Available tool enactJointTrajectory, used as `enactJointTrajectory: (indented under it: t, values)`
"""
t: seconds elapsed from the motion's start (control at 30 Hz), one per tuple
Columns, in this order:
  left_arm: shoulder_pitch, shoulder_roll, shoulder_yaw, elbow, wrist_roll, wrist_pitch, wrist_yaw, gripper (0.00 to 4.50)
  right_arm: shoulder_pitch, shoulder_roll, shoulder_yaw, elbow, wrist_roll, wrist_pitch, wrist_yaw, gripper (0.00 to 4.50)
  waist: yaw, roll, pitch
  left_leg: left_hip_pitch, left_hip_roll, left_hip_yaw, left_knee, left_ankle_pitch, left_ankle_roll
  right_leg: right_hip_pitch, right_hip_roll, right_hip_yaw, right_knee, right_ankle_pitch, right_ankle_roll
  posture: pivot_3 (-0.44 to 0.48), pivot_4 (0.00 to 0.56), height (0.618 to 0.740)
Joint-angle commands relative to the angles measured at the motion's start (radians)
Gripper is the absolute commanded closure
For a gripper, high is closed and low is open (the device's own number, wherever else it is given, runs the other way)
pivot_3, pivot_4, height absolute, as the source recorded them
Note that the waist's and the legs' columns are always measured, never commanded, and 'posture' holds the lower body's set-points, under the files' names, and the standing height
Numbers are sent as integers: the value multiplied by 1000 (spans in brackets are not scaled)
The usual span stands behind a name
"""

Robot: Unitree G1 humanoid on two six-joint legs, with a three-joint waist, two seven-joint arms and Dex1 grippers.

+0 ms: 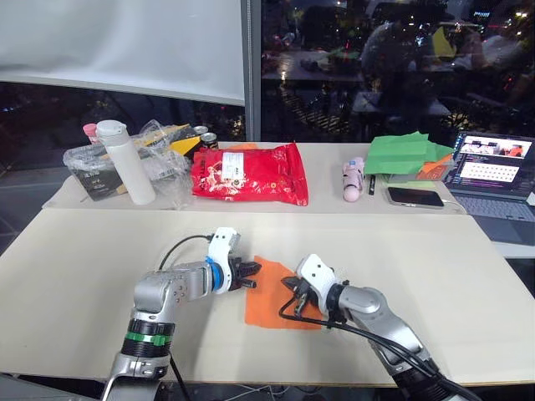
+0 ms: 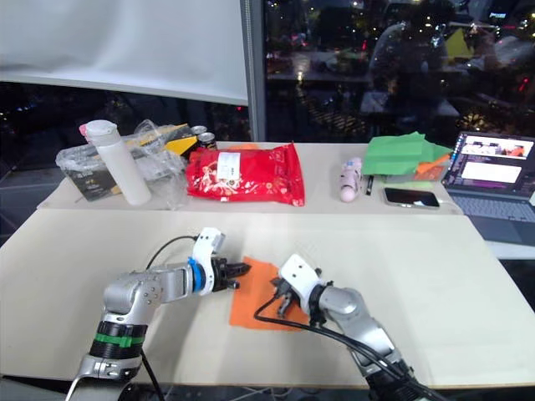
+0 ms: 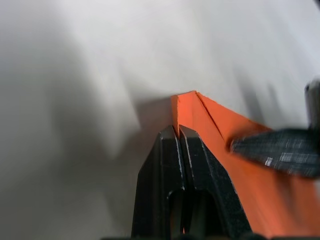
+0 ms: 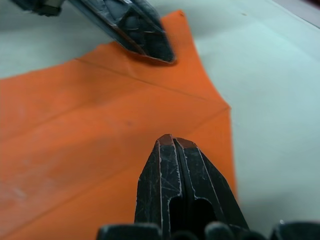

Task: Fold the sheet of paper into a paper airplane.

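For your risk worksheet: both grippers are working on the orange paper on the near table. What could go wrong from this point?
1. The left gripper is shut at the folded edge of the sheet of paper; a sideways pull might tear it or skew the crease.
2. The right gripper, fingers together, presses on the sheet; if it slips, the paper could slide on the smooth table and the fold go off-line.

A long pale beige tabletop (image 1: 75, 276) fills the lower frame, with a second matching table (image 1: 326, 180) butted behind it. Across the top, dark glass windows (image 1: 376, 58) show night reflections, and a white roller blind (image 1: 125, 42) covers the upper left.
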Motion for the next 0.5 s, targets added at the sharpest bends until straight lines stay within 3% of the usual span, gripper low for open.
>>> enactJointTrajectory:
  t: [0.03,0.3,0.5]
  values:
    - [-76,48,-94,21,70,-149,-104,4475,-13,10,-32,-31,16,36,-20,4500,1,0,0,0,0,0,0,0,0,0,0,0,0,0,0,0,150,715]
    - [-235,87,-298,237,258,-531,-350,4475,18,6,-37,-56,19,68,-29,4500,9,1,1,-2,0,0,-1,0,0,-2,0,0,-1,0,0,0,150,715]
    - [-217,84,-375,234,341,-710,-457,4475,78,13,-18,-91,15,88,-47,4500,27,1,1,-4,0,1,0,0,0,-4,0,0,-1,0,0,0,150,715]
